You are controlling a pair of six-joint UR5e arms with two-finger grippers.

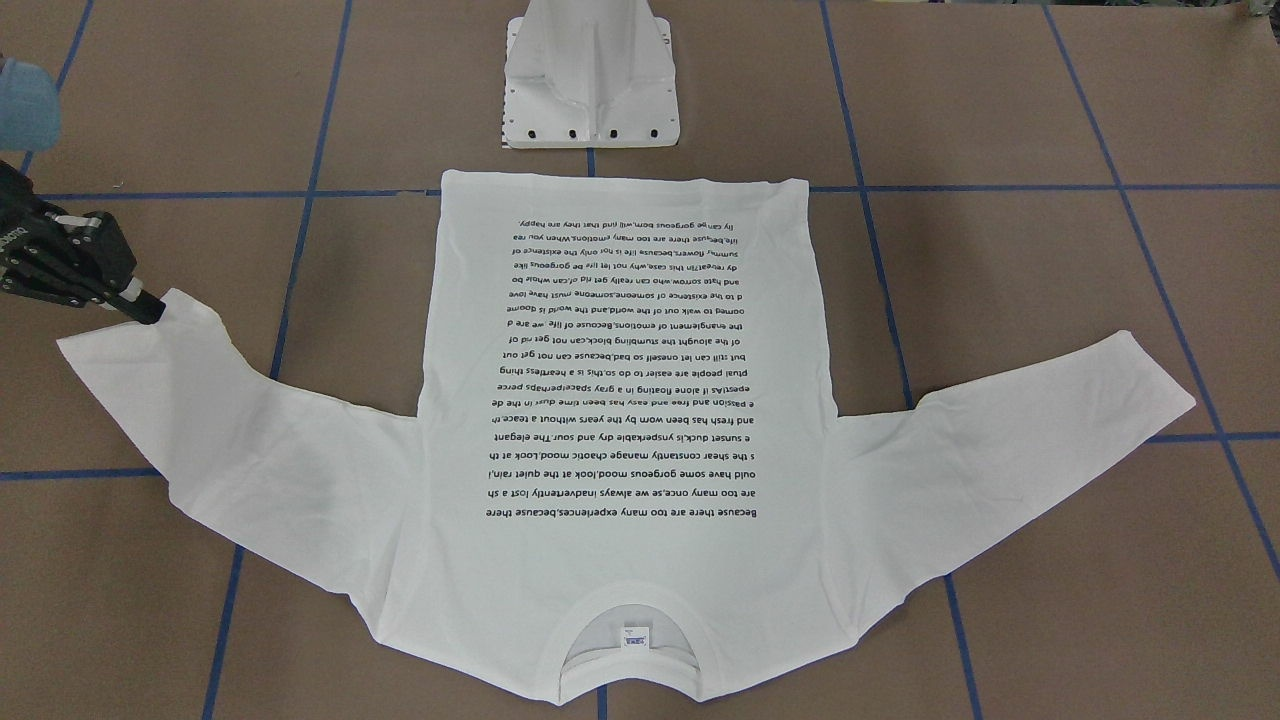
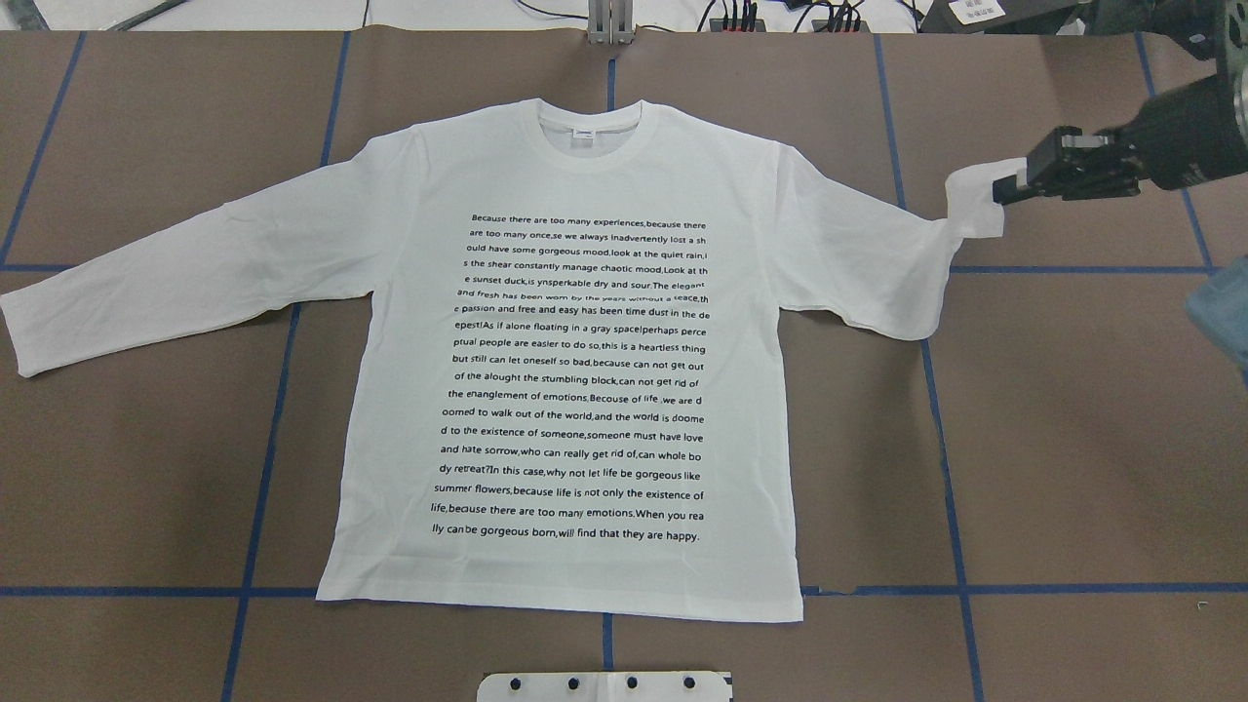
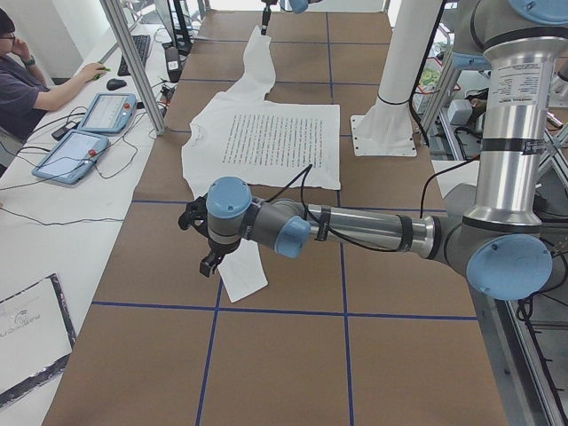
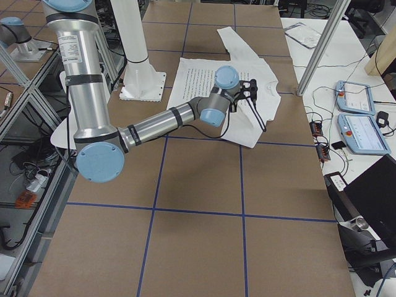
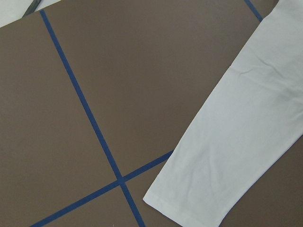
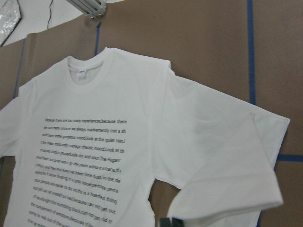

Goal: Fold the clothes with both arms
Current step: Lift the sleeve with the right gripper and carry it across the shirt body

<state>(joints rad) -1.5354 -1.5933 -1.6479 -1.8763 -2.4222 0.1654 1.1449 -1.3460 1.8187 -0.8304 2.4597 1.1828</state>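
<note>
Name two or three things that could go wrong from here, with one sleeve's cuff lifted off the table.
1. The right hand pinches only the edge of the cuff; so thin a grip could slip mid-fold and drop it.
2. The sleeve hangs in a loose curve below that cuff, so it may land creased.
3. Nothing visibly pins the T-shirt; a hard pull could drag its flat body askew.

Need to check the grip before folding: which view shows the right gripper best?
Overhead: the right gripper shows side-on, shut on the cuff. Front-facing has it at the frame's edge, exterior right shows it small, and its wrist camera barely catches it.
</note>
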